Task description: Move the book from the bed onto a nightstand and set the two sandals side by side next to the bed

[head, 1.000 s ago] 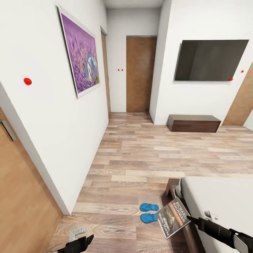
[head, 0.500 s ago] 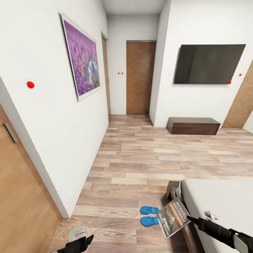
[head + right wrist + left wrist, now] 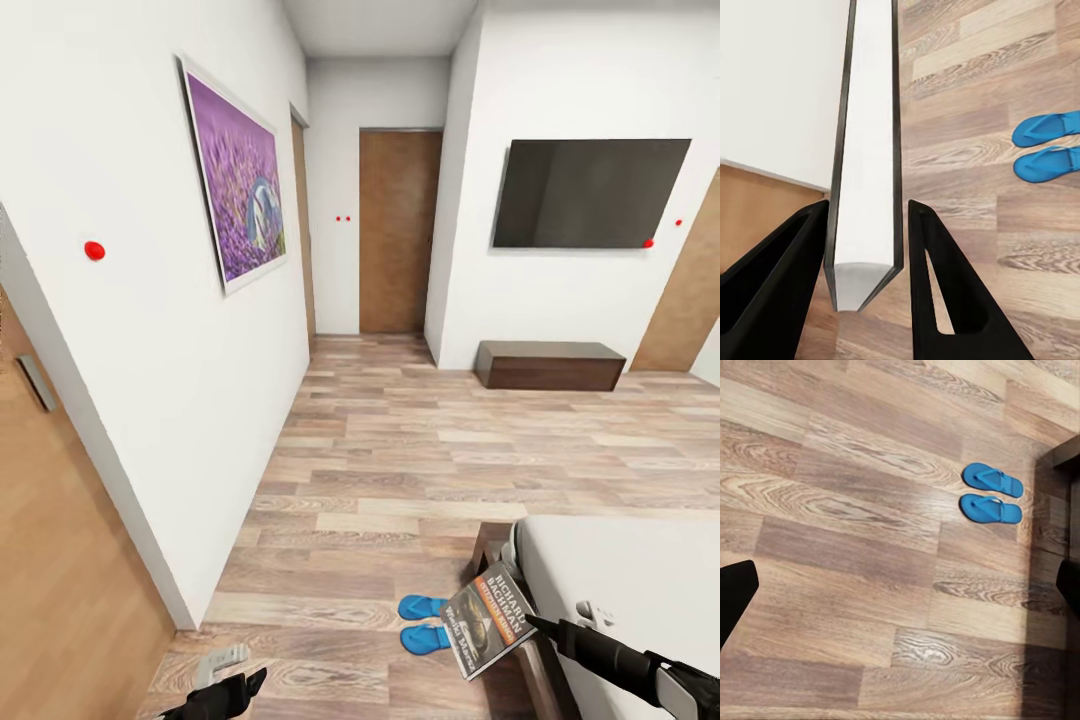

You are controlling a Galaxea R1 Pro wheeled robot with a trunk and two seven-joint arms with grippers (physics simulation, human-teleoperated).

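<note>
Camera tilting up since earlier frame. Right end effector (image 3: pixel 533 622) still clamping book (image 3: pixel 487 617) beside bed (image 3: pixel 620 570) corner. Two sandals (image 3: pixel 424 621) lying paired on floor. Left end effector (image 3: pixel 245 680) grip state unclear.

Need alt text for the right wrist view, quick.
The right gripper clamps the book edge-on between its two dark fingers, above wood-plank floor, with the two blue sandals lying side by side beyond it.

Two blue sandals (image 3: pixel 424 622), one book (image 3: pixel 489 619), one bed (image 3: pixel 625 580), one television (image 3: pixel 590 194), one purple picture (image 3: pixel 237 190).
</note>
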